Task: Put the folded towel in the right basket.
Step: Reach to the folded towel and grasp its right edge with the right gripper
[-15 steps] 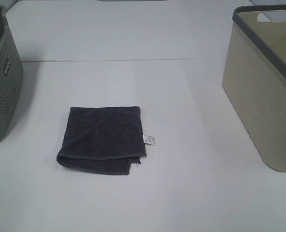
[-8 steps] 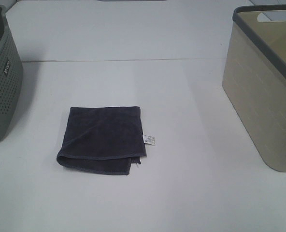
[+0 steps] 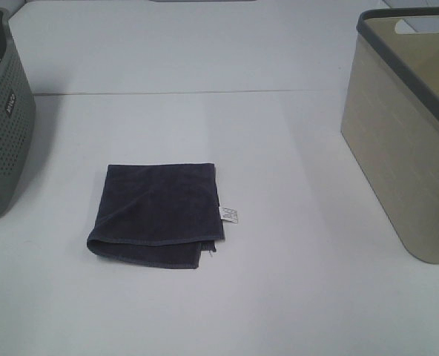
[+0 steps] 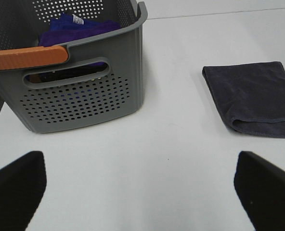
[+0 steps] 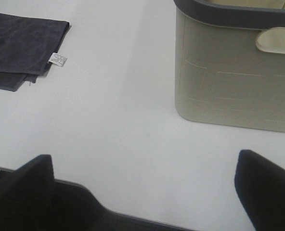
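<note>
Inspecting both wrist views, the left gripper stands with its two dark fingers spread wide and nothing between them, clear above the white table. The right gripper is likewise spread wide and holds nothing. Neither gripper appears in the high view. The folded towel, dark grey, lies flat on the table ahead of the left gripper and off toward its right side, well apart from both fingers. From the right gripper the towel lies ahead and far toward its left, its small white tag at the edge facing that gripper. The right basket, beige with a dark rim, stands upright ahead of the right gripper toward its right. A perforated grey basket with an orange handle stands ahead of the left gripper toward its left, holding purple cloth. Towel and beige basket are well apart.
</note>
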`<action>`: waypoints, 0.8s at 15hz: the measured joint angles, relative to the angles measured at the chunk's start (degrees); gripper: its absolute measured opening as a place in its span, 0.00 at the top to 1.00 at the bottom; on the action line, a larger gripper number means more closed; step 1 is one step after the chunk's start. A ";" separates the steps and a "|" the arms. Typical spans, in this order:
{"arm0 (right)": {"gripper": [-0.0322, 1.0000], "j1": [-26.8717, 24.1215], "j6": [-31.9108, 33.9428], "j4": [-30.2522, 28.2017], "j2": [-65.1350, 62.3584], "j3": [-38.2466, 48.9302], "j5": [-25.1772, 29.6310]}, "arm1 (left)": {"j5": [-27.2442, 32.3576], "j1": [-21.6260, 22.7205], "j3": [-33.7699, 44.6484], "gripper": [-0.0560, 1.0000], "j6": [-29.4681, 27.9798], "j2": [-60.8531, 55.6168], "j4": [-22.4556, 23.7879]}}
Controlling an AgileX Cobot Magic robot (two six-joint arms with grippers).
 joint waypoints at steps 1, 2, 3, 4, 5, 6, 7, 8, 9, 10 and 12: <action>0.02 0.00 0.00 0.00 0.00 0.00 0.00 | 0.00 0.17 0.00 0.01 -0.23 0.00 0.11; 0.02 0.00 0.00 0.00 0.00 0.00 0.00 | 0.00 0.23 0.00 0.01 -0.23 0.00 0.23; 0.02 0.00 0.00 0.00 0.00 0.00 0.00 | 0.00 0.23 0.00 0.01 -0.23 0.00 0.23; 0.02 0.00 0.00 0.00 0.00 0.00 0.00 | 0.00 0.23 0.00 0.01 -0.23 0.00 0.23; 0.02 0.00 0.00 -0.06 0.00 0.00 0.00 | 0.00 0.23 0.00 0.01 -0.23 0.00 0.23; 0.02 0.00 0.00 -0.06 0.00 0.00 0.00 | 0.00 0.23 0.00 0.01 -0.23 0.00 0.23; 0.02 0.00 0.00 -0.06 0.00 0.00 0.00 | 0.00 0.23 0.00 0.01 -0.23 0.00 0.23; 0.02 0.00 0.00 -0.06 0.00 0.00 0.00 | 0.00 0.23 0.00 0.01 -0.23 0.00 0.23; 0.02 0.00 0.00 -0.06 0.00 0.00 0.00 | 0.00 0.23 0.00 0.01 -0.23 0.00 0.23; 0.02 0.00 0.00 -0.06 0.00 0.00 0.00 | 0.00 0.23 0.00 0.01 -0.23 0.00 0.23; 0.02 0.00 0.00 -0.06 0.00 0.00 0.00 | 0.00 0.23 0.00 0.01 -0.23 0.00 0.23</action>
